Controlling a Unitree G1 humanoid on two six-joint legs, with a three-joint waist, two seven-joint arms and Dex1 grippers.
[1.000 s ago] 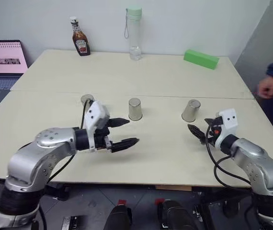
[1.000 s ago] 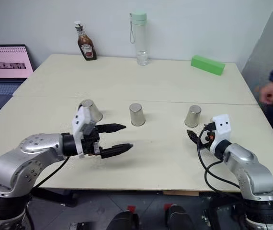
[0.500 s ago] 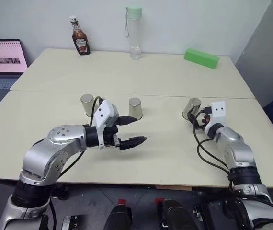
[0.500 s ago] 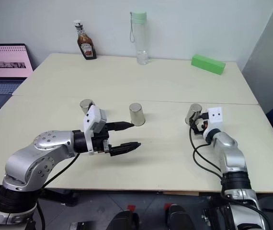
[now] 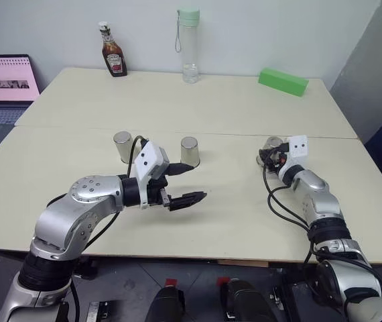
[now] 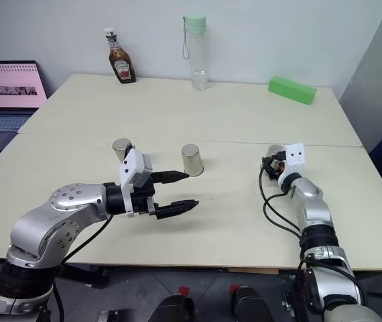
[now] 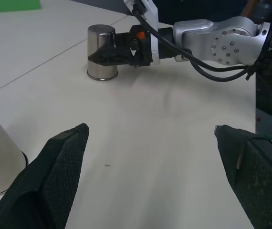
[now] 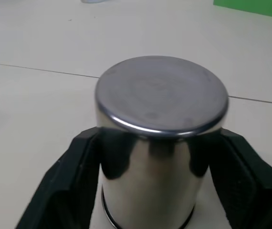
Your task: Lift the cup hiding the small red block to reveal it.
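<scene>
Your right gripper (image 8: 157, 191) is clamped on the cup (image 8: 161, 129) — one black finger presses each flank of the inverted silver tumbler, which stands base-up on the desk (image 5: 231, 215). Taking that cup as the landmark: it is the rightmost of three identical tumblers set in a row across the desk, just on your side of the seam where the two desk tops meet. The middle cup (image 5: 189, 151) stands well to its left, and the far-left cup (image 5: 122, 147) further left again, both upside down and untouched. The gripped cup's rim appears to sit flat on the desk in the left wrist view; you cannot tell from the head views whether it has left the surface.

Your left gripper (image 5: 185, 184) is spread wide and empty, hanging above the desk well to the left of the gripped cup, on the near side of the middle cup; one fingertip (image 5: 188, 168) points toward that middle cup without touching it.

Beyond the gripped cup, at the back of the far desk top, lies a long green block (image 5: 283, 81) — slightly to the right. A tall clear bottle (image 5: 188, 45) with a pale green cap stands back and to the left, and a ketchup bottle (image 5: 112, 59) further left. An open laptop (image 5: 3, 87) sits at the far left, off the desk edge.
</scene>
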